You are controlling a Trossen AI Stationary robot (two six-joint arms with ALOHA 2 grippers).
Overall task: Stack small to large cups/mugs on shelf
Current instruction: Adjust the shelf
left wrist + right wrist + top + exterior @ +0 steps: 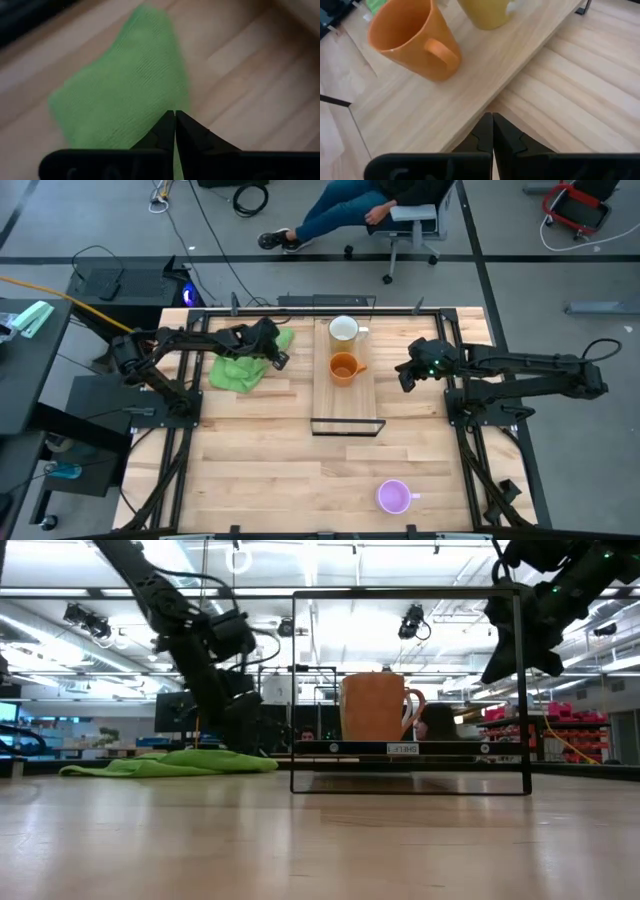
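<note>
Purple mug waits unstacked on the desk, well apart from both tools. Right tool, fingers together and empty, hovers just beside the shelf bearing orange mug and white mug; left tool, also closed, hangs over the green cloth.

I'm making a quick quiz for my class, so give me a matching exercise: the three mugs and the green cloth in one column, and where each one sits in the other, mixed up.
Things:
1. white mug
2. orange mug
3. purple mug
4. green cloth

Places:
A. on the bare tabletop, off the shelf, near the table's front edge
B. on the shelf, nearer its framed end
C. under the left gripper
D. on the shelf, at its far end

Pairs: 1-D, 2-B, 3-A, 4-C
</note>
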